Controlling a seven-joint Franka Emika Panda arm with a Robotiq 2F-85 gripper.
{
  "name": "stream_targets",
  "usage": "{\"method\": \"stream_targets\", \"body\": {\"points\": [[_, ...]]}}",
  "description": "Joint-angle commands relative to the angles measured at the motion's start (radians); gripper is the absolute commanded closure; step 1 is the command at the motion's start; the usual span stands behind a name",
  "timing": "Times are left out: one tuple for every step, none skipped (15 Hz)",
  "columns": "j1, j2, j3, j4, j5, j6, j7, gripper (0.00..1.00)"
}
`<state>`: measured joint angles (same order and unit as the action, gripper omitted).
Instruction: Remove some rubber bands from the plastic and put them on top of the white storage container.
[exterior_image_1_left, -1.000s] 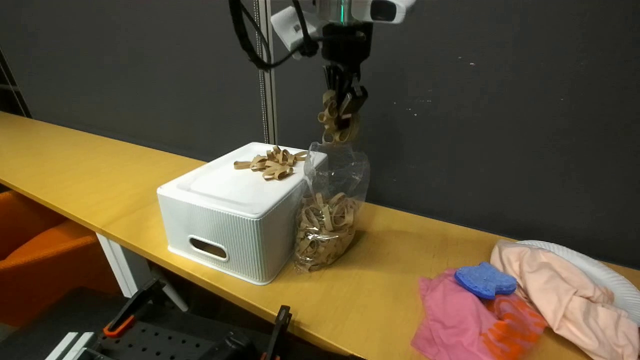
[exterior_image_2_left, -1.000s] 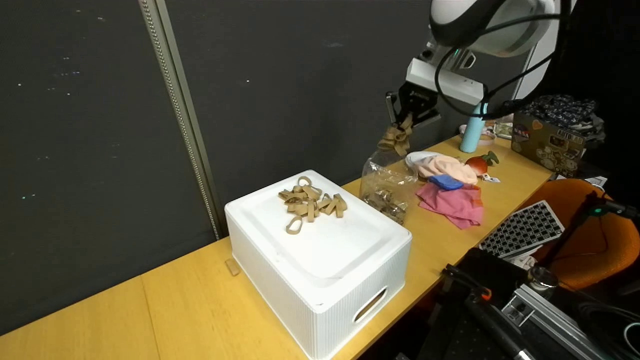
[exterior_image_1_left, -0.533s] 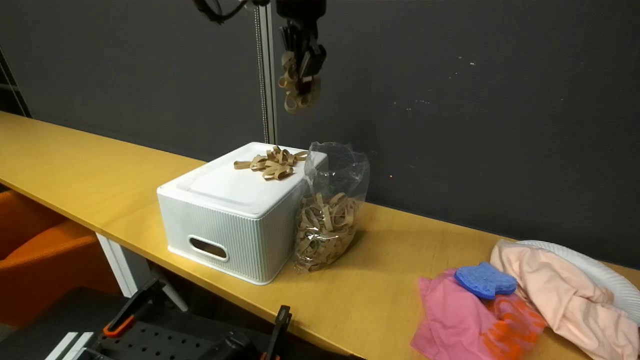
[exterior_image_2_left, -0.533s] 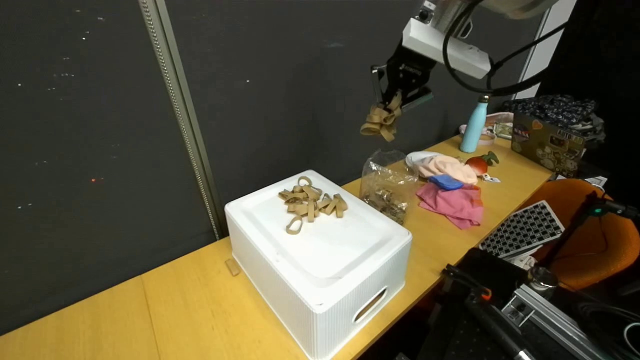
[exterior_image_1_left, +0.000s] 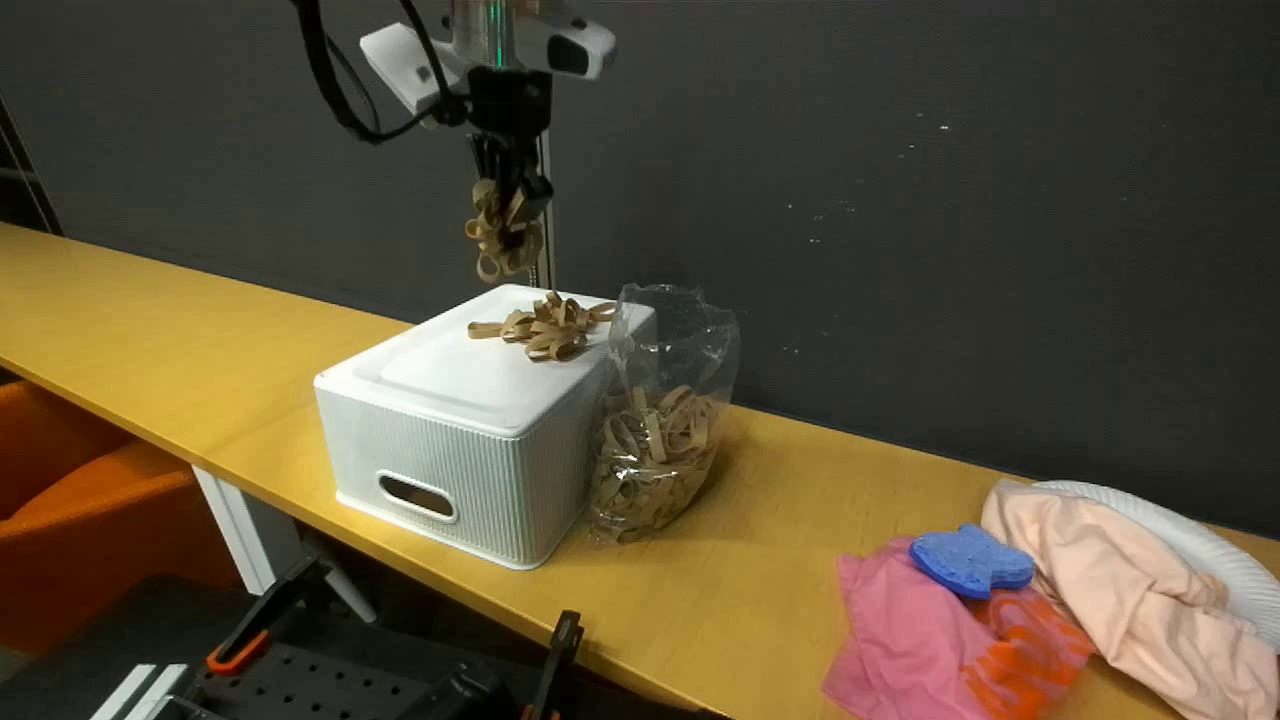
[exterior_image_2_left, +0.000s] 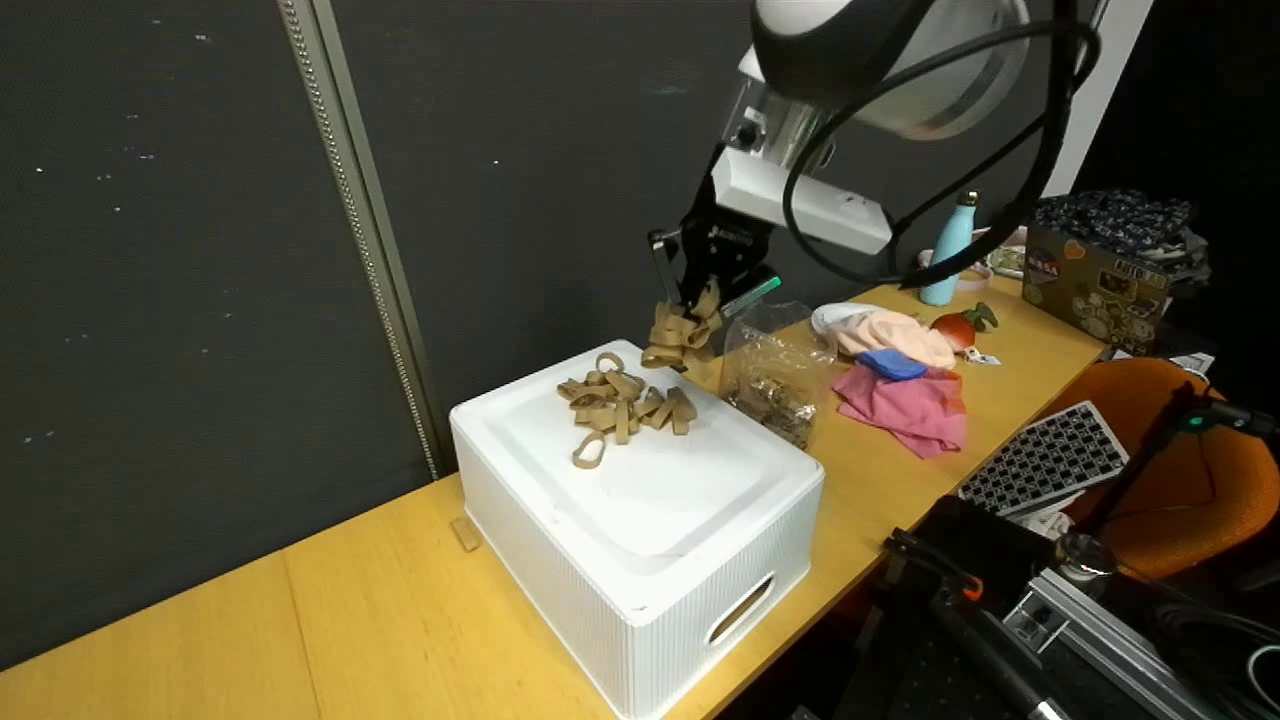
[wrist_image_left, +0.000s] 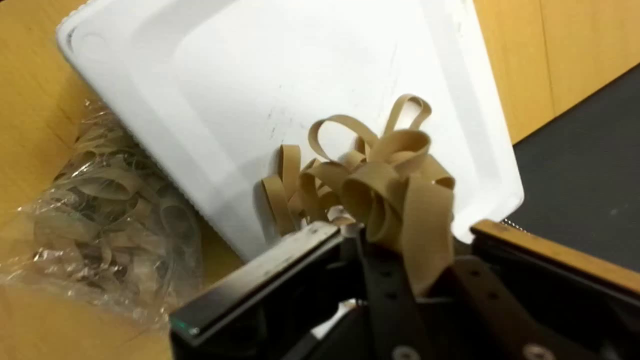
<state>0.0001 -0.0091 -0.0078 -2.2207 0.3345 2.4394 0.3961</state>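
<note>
My gripper (exterior_image_1_left: 512, 225) is shut on a bunch of tan rubber bands (exterior_image_1_left: 489, 236). It hangs just above the far end of the white storage container (exterior_image_1_left: 430, 375), near the dark wall. The held bunch also shows in the wrist view (wrist_image_left: 426, 225), with loops sticking out past the fingertips. A loose pile of rubber bands (exterior_image_2_left: 612, 402) lies on the container's top, just beside and below the held bunch. The clear plastic bag (exterior_image_1_left: 655, 460) stands open beside the container, its lower part full of rubber bands. The wrist view shows the white top (wrist_image_left: 320, 65) below the gripper.
A dark wall (exterior_image_1_left: 900, 250) runs behind the table. A pink cloth (exterior_image_1_left: 910, 640), blue sponge (exterior_image_1_left: 970, 560), peach cloth (exterior_image_1_left: 1110, 570) and white plate (exterior_image_1_left: 1180, 530) lie farther along. A single tan band (exterior_image_2_left: 465, 533) lies on the table by the container. Black clamps (exterior_image_1_left: 270, 615) stand below the front edge.
The gripper has risen from above the plastic bag, moved across to over the container and come down again, still holding the rubber bands. The bag, container and pile have not moved.
</note>
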Motion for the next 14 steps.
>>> {"method": "stream_targets", "body": {"points": [[0.005,0.090,0.007,0.006,0.015,0.076,-0.050,0.98],[0.008,0.111,0.008,0.010,0.015,0.088,-0.056,0.98],[0.011,0.138,0.011,0.016,0.011,0.107,-0.061,0.98],[0.013,0.164,0.014,0.021,0.013,0.122,-0.068,0.98],[0.015,0.186,0.017,0.025,0.014,0.137,-0.074,0.98],[0.016,0.201,0.020,0.028,0.012,0.144,-0.076,0.98],[0.018,0.215,0.024,0.031,0.013,0.150,-0.077,0.98],[0.020,0.219,0.026,0.030,0.009,0.156,-0.073,0.98],[0.022,0.227,0.028,0.034,0.007,0.156,-0.072,0.98],[0.024,0.232,0.030,0.037,0.007,0.156,-0.072,0.80],[0.025,0.236,0.030,0.039,0.007,0.155,-0.071,0.72],[0.026,0.240,0.031,0.041,0.009,0.154,-0.072,0.63],[0.026,0.241,0.031,0.044,0.008,0.152,-0.071,0.53],[0.028,0.239,0.030,0.045,0.005,0.147,-0.066,0.44]]}}
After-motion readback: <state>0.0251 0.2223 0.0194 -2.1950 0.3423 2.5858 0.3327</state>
